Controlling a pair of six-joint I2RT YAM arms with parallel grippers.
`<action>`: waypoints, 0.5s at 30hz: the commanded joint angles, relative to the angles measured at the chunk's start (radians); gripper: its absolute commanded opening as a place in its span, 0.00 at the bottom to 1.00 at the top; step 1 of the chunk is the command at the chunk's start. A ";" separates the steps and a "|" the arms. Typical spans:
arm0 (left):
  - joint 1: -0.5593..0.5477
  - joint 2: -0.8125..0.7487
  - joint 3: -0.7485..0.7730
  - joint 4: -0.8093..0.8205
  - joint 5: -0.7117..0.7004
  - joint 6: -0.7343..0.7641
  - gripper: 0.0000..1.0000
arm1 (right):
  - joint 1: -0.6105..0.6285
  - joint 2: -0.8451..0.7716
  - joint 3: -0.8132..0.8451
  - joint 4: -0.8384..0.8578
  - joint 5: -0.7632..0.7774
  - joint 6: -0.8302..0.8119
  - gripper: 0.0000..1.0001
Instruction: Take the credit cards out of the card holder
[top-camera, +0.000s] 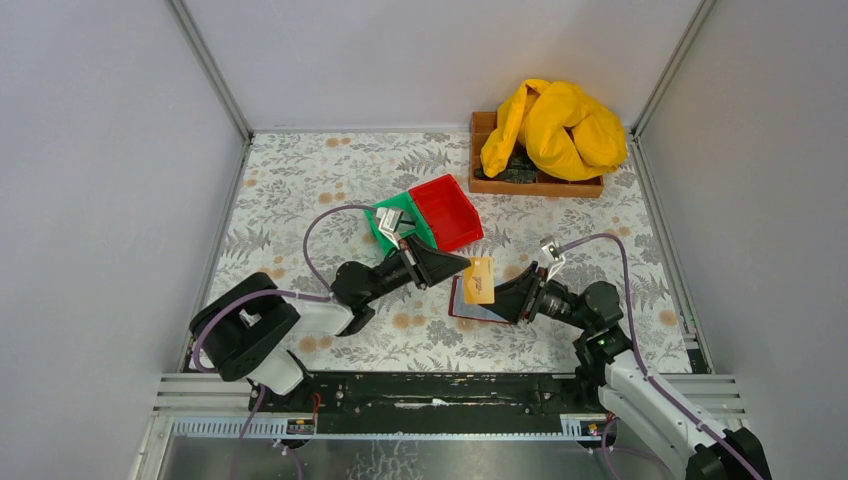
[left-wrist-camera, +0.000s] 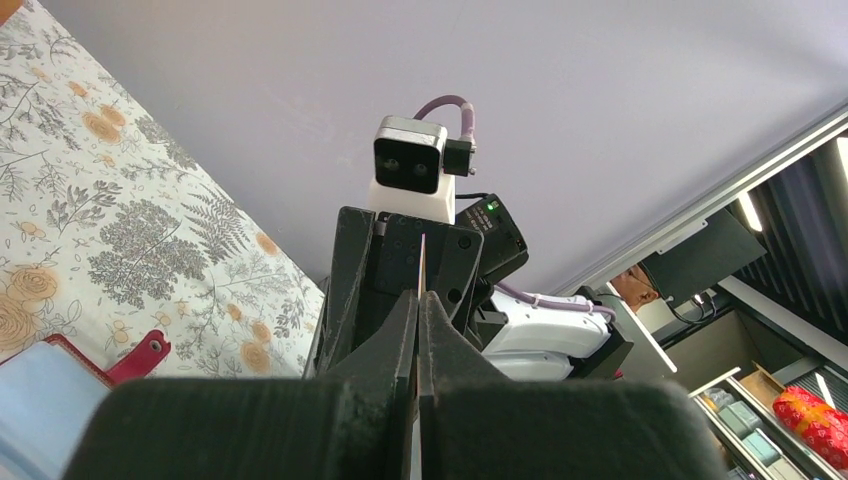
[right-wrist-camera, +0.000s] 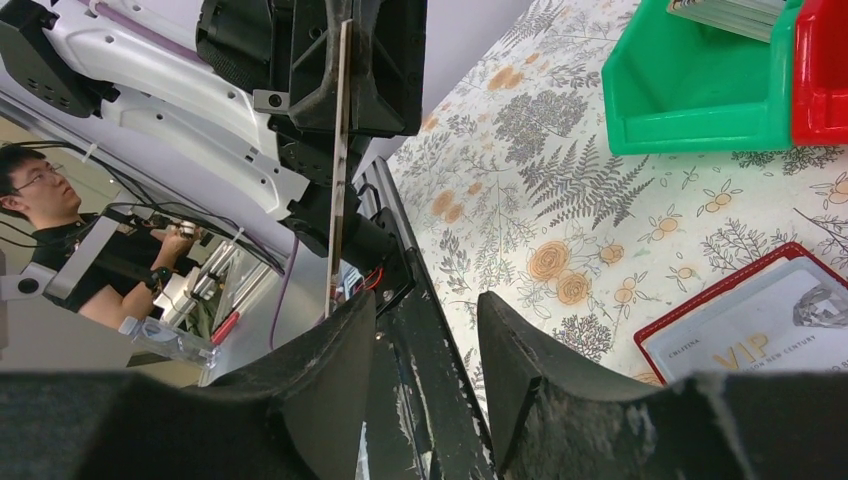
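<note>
The flowered table is carrying the card holder, which is lying open just under both grippers with a pale card inside. The left gripper is pinching the tan card upright above it. The right gripper is gaping, holding nothing. Closing now, it is probably risking a miss or a knock. Only the right wrist view is showing the tan card beside that gap, not inside.

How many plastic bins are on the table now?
2: the green bin and the red bin sit side by side, touching, centre of the table. The yellow cloth at the back could hide more.
</note>
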 joint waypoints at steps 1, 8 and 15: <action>-0.003 -0.027 0.029 0.062 -0.024 0.024 0.00 | 0.000 -0.038 0.019 0.034 -0.011 -0.006 0.49; -0.002 -0.004 0.069 0.061 -0.008 0.024 0.00 | 0.000 -0.087 0.012 -0.008 -0.016 -0.013 0.49; 0.012 -0.031 0.081 0.015 -0.009 0.048 0.00 | 0.000 -0.105 0.011 -0.007 -0.048 -0.017 0.49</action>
